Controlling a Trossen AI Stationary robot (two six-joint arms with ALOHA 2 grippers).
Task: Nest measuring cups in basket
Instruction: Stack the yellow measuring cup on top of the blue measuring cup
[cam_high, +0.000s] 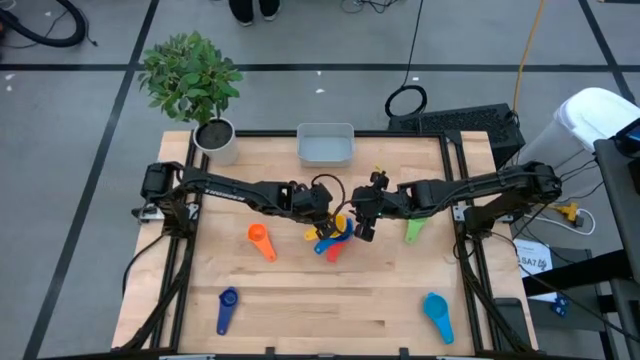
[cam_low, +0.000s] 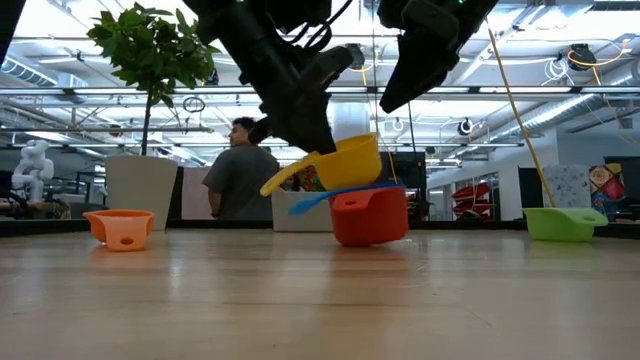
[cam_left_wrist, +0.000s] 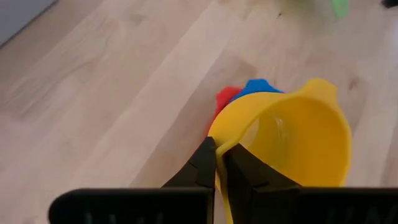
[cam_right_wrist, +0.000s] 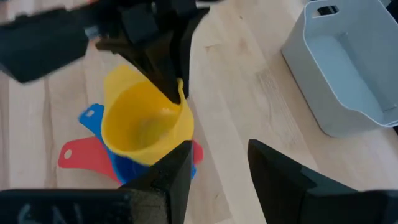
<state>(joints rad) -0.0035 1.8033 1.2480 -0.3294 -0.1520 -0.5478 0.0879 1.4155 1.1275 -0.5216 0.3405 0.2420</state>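
- Left end effector pinches the yellow cup by its rim, tilted over the blue and red cups mid-desk.
- Right end effector hovers just beside, fingers spread, empty.
- Basket waits at the far edge.

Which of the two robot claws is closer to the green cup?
The right. The right gripper, fingers open, hangs beside the stacked cups, with the green cup just off to its side. The left gripper, pinching the yellow cup, is farther off.
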